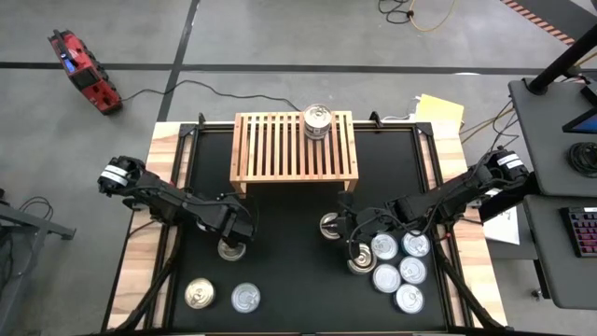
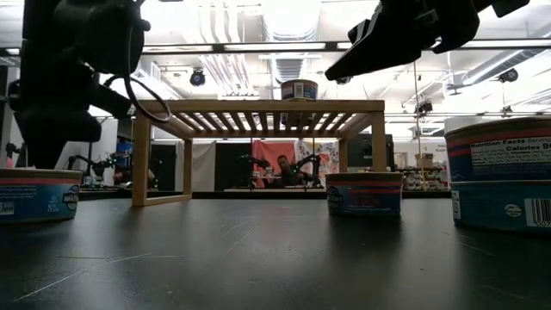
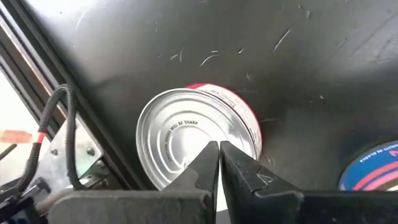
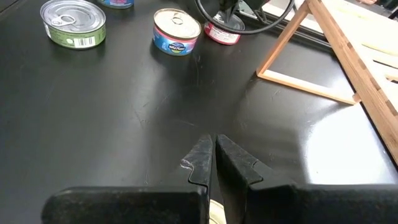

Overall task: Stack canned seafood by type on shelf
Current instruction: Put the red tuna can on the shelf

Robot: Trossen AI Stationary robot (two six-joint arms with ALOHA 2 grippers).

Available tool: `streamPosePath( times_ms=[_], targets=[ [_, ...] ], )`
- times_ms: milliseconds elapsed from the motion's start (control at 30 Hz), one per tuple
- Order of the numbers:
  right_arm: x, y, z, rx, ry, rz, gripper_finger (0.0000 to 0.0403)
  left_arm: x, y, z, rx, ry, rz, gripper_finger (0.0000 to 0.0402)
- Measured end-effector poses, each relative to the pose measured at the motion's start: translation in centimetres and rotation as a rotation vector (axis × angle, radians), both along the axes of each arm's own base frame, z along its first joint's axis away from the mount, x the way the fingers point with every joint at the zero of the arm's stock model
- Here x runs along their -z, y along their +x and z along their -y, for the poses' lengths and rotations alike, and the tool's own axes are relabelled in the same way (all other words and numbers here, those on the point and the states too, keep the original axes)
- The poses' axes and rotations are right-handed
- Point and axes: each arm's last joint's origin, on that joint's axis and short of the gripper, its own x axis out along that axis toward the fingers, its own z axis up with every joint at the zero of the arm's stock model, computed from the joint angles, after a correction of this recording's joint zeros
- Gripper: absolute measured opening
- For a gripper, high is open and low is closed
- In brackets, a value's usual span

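One tin stands on the light-wood shelf at the table's far side. A red-labelled tin with a silver lid stands on the black mat left of centre. My left gripper is shut and points down right over its lid. My right gripper is also shut and hovers above bare mat right of centre, beside a tin. Several more tins sit in a cluster at the near right. Two tins sit at the near left. My left gripper's shut fingertips stand over the near part of the red-labelled tin's lid, coming from above. Whether they touch the lid I cannot tell. The tin stands upright on the mat.
Bare mat lies between the two arms and in front of the shelf. Wooden table edges flank the mat. Beyond the table, a red tool lies on the floor at the left and a desk stands at the right.
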Motion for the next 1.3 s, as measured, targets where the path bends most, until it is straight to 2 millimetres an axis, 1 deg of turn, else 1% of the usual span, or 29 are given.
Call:
streamPosePath(
  times_ms=[167, 300, 433, 767, 1300],
  targets=[
    [0.1, -0.1, 0.0, 0.000, -0.001, -0.004, 0.0013, 1.0, -0.3, -0.1, -0.020, -0.008, 0.019, 0.0000],
    [0.2, -0.1, 0.0, 0.000, -0.001, -0.005, 0.0013, 1.1, 0.2, 0.1, 0.002, -0.030, 0.074, 0.0000],
    [0.2, -0.1, 0.0, 0.000, -0.002, -0.006, 0.0013, 1.1, 1.2, 0.4, 0.020, -0.050, 0.169, 0.0000],
    [0.2, -0.1, 0.0, 0.001, 0.000, -0.005, 0.0013, 0.7, 2.3, 0.7, 0.044, -0.078, 0.249, 0.0000],
    [0.2, -0.1, 0.0, 0.008, 0.013, -0.004, 0.0013, 0.6, 4.5, 1.5, 0.130, -0.138, 0.467, 0.0000]
  ],
)
